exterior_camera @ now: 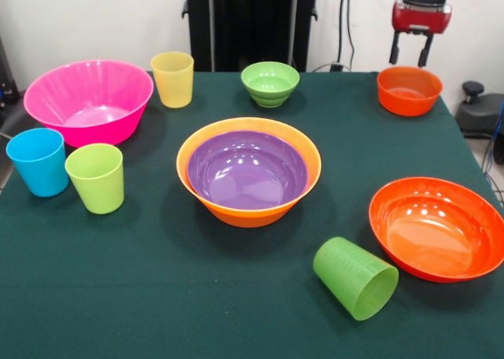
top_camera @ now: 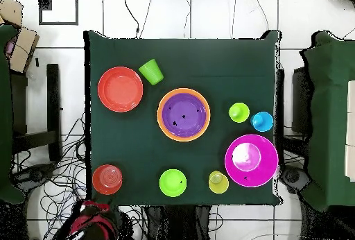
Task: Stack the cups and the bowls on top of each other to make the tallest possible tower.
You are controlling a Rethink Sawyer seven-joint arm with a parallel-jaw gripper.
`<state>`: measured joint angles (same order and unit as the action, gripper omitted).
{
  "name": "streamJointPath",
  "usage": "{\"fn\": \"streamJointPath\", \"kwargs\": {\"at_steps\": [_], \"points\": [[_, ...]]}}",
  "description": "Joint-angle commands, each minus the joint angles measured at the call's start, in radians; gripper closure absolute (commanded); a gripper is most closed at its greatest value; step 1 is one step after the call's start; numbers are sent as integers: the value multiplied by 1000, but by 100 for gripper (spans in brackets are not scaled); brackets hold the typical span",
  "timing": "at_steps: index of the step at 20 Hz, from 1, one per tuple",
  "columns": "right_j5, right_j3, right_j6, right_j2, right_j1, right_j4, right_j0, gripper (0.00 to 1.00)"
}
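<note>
On the counter [exterior_camera: 157, 296], from the left: the blue cup [exterior_camera: 38, 161] and lime cup [exterior_camera: 96, 177] stand before the pink bowl [exterior_camera: 88, 100]; the yellow cup [exterior_camera: 172, 79]; the purple bowl [exterior_camera: 247, 170] nested in the large orange bowl [exterior_camera: 249, 208]; the small green bowl [exterior_camera: 270, 83]; the dark green cup [exterior_camera: 356, 278] lying down; the red-orange bowl [exterior_camera: 438, 227]. My tool [exterior_camera: 410, 58] hangs open and empty just behind the small orange bowl [exterior_camera: 409, 90].

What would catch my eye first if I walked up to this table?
Probably the purple bowl nested inside the large orange bowl at the middle of the dark green table. Next, the big pink bowl toward one corner, with the blue cup and the lime green cup standing beside it. One darker green cup lies tipped on its side next to the wide red-orange bowl, and the red and black gripper hangs open just behind the small orange bowl.
</note>
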<state>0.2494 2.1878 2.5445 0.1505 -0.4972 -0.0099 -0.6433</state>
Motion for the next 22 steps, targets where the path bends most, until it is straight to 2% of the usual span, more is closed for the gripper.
{"fn": "streamJointPath", "kwargs": {"at_steps": [1,5,8,12,14,19,22], "points": [[126,31,219,-23,108,117,-122,0],[183,98,250,-46,83,130,-150,0],[202,134,255,-64,63,112,-123,0],[258,127,249,-76,102,80,-55,0],[238,142,233,-85,65,61,-9,0],[63,173,169,-132,-126,51,121,0],[11,145,139,-141,-147,73,165,0]]}}
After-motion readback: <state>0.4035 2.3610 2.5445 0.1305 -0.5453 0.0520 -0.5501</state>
